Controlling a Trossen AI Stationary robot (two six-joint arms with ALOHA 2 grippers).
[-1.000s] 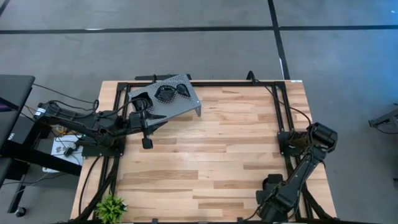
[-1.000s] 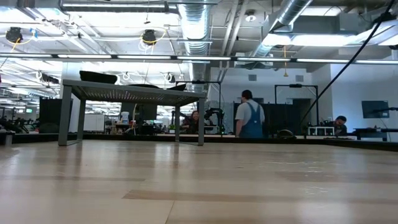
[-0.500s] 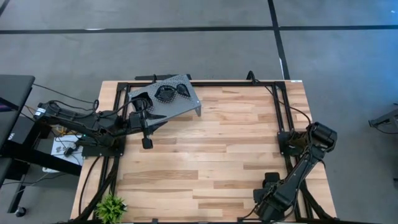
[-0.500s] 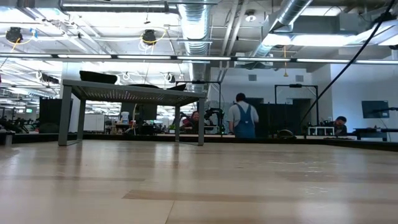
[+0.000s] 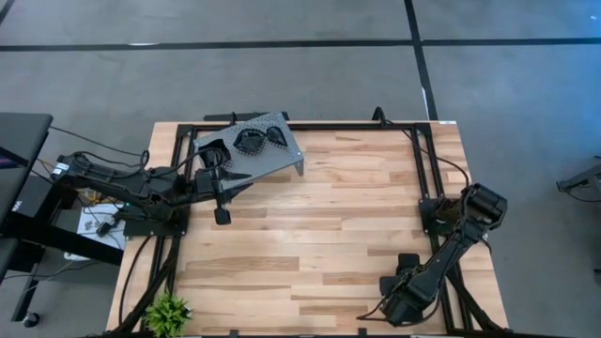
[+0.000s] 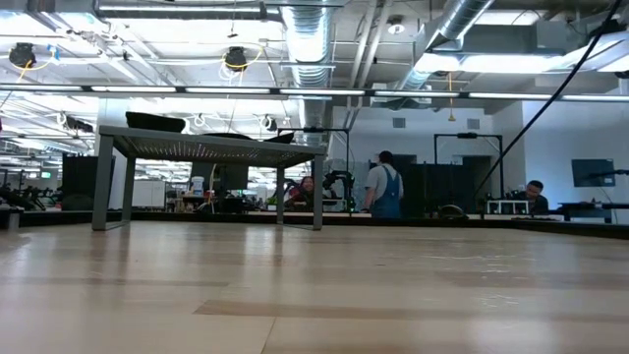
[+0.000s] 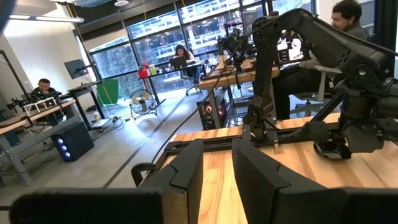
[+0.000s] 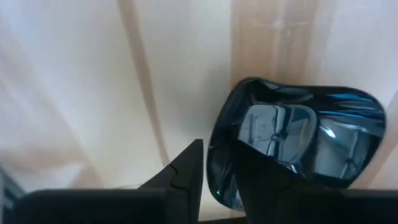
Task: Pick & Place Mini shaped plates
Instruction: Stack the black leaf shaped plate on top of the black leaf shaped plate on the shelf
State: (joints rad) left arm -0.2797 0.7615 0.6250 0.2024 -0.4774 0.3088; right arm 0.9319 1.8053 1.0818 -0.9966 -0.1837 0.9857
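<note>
A grey perforated tray stands on legs at the table's far left; several glossy black mini plates lie on it and also show in the low view. My right gripper, near the table's front right, is part open around the rim of one glossy black rounded plate. My left gripper waits just in front of the tray, empty, its fingers close together. My right gripper has the plate's rim at one end between its two fingers, one finger over the hollow side and one outside. The plate reaches out past the fingertips with its hollow side toward the wrist camera and the wooden table behind it.
Bare wooden tabletop lies between the tray and my right arm. A black frame runs along the table's edges. A small green plant sits at the front left corner. People move in the room far behind the table.
My right gripper has shifted a little toward the far edge, still part open. A person in the room behind has walked a few steps.
</note>
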